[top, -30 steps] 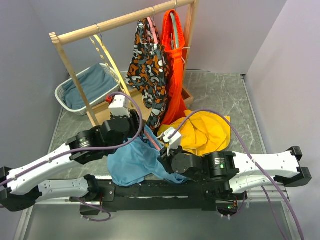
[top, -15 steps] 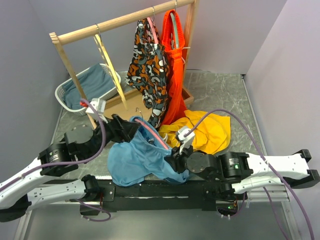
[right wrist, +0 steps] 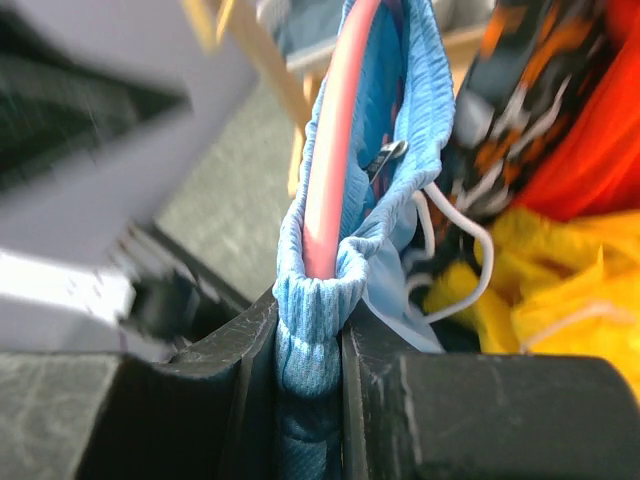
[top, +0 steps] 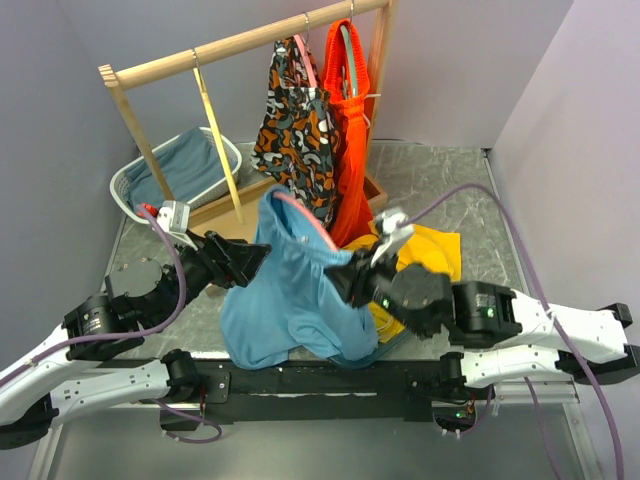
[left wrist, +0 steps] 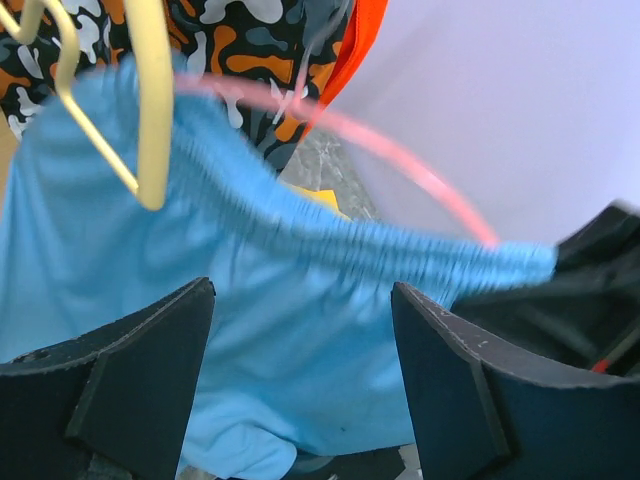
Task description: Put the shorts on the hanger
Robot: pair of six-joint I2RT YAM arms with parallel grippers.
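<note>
The shorts [top: 295,300] hung at the centre of the top view, lifted on the hanger [right wrist: 335,150], whose pink arch was threaded through the gathered waistband and ran from 11 o'clock down to 4 o'clock. The blue fabric draped from it toward the arm bases at 6 o'clock; I could not tell whether the hem touched the table [top: 440,190].

The right jaws were clenched on the 4 o'clock end of the waistband. In the right wrist view the two dark fingers [right wrist: 200,400] pinched the bunched elastic tightly, with the pink hanger end tucked inside the fold. A white drawstring [right wrist: 470,250] looped out just beside that fold.

The left jaws stood released at the shorts' 9 o'clock side. Their fingers [left wrist: 120,400] were spread wide, with the waistband stretched across the view beyond them, and nothing was held between them.

A wooden rack [top: 240,42] stood at 12 o'clock, carrying a yellow hanger [top: 215,130], a patterned garment [top: 300,130] and an orange garment [top: 350,110]. A yellow garment [top: 430,255] lay on the table at 3 o'clock, partly behind the right arm [top: 520,325]. At 10 o'clock a white basket [top: 122,185] held a dark teal cloth [top: 185,165].
</note>
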